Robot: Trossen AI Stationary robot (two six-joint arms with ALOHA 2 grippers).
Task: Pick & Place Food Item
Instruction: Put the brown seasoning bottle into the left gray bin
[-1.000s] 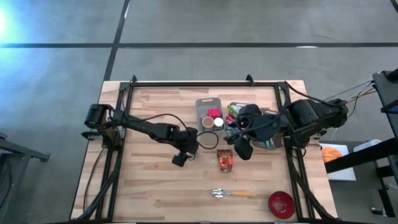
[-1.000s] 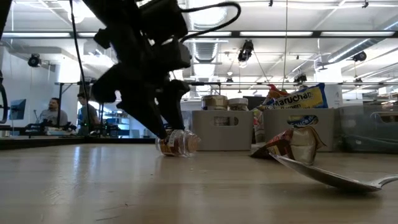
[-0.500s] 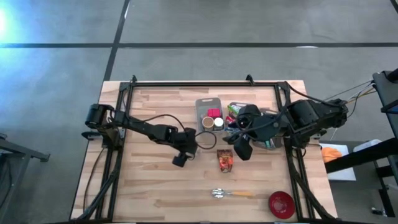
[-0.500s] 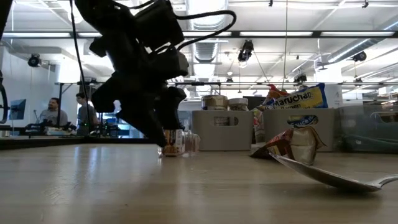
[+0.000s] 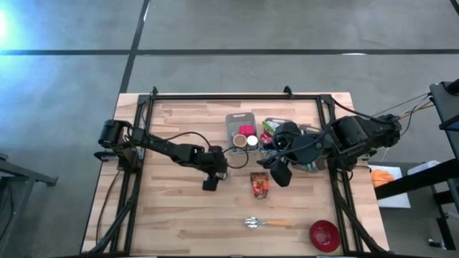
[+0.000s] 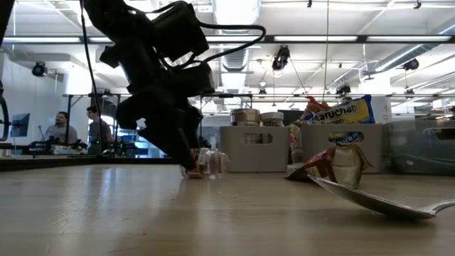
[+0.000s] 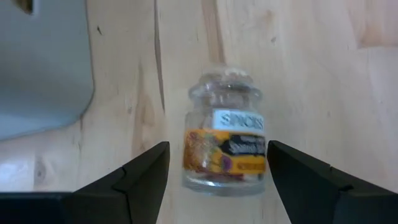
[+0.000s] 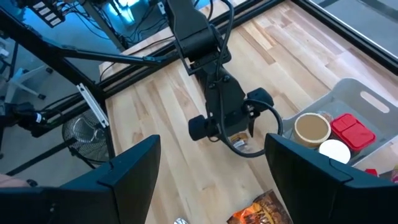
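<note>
A small glass spice jar [image 7: 225, 134] with an orange label lies on its side on the wooden table [image 5: 172, 208], left of the middle. My left gripper [image 7: 217, 148] is open and slants down over it, one finger on each side of the jar, touching nothing that I can see. The low view shows the jar [image 6: 212, 163] just behind my left gripper [image 6: 193, 168]. My right gripper [image 5: 280, 172] hangs open high above the table's right half, holding nothing, and looks down on the left arm and the jar [image 8: 239, 144].
A grey tray [image 5: 239, 119] with jars and a red box stands at the far middle, with food packets [image 5: 272, 127] beside it. A snack packet [image 5: 259, 184] lies right of the jar. A spoon [image 5: 267, 223] and a red bowl [image 5: 324, 235] lie near the front right.
My left gripper has sunk a little toward the jar and rolled about its own axis, so its fingers now stand on either side of the jar. The jar has stayed where it was.
</note>
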